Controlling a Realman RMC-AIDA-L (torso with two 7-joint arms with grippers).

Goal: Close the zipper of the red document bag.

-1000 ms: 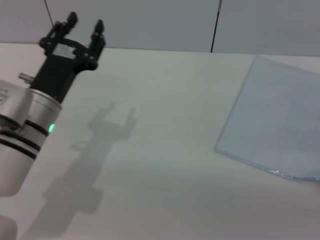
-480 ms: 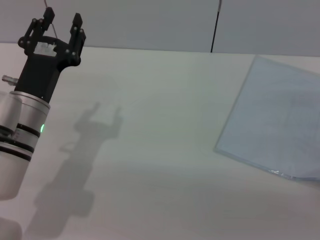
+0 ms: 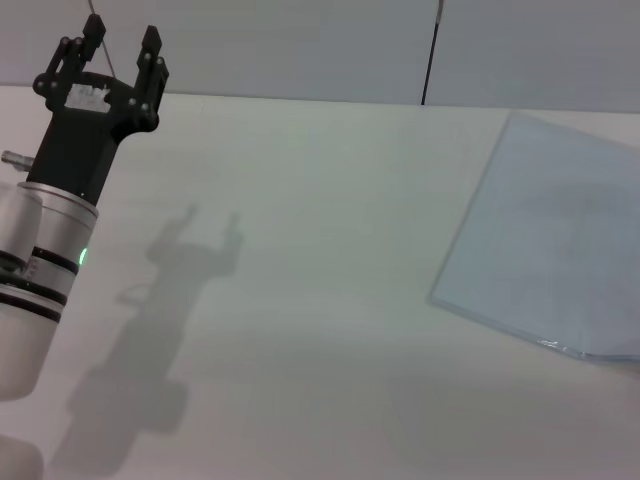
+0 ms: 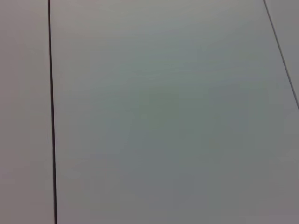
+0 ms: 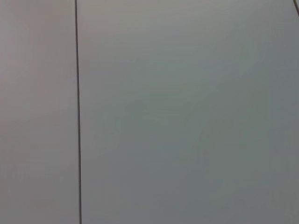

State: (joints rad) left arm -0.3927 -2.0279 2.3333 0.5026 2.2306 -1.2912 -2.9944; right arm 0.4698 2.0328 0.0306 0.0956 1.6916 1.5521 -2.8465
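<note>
Hovering raised over the desk's (image 3: 330, 300) far left corner with fingers spread and empty, the left gripper (image 3: 120, 50) sat well apart from the pale bluish bag (image 3: 550, 240) at the right edge, so closing it would call for finding the zipper, unseen here, first.

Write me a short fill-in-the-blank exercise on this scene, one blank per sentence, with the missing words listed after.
1. The left gripper is raised at the table's far left with its fingers ____.
2. The flat bag lying on the table looks pale ____, not red.
3. The bag lies on the robot's ____ side.
4. The gripper casts a ____ on the table beneath it.

Missing words: open; blue; right; shadow
</note>
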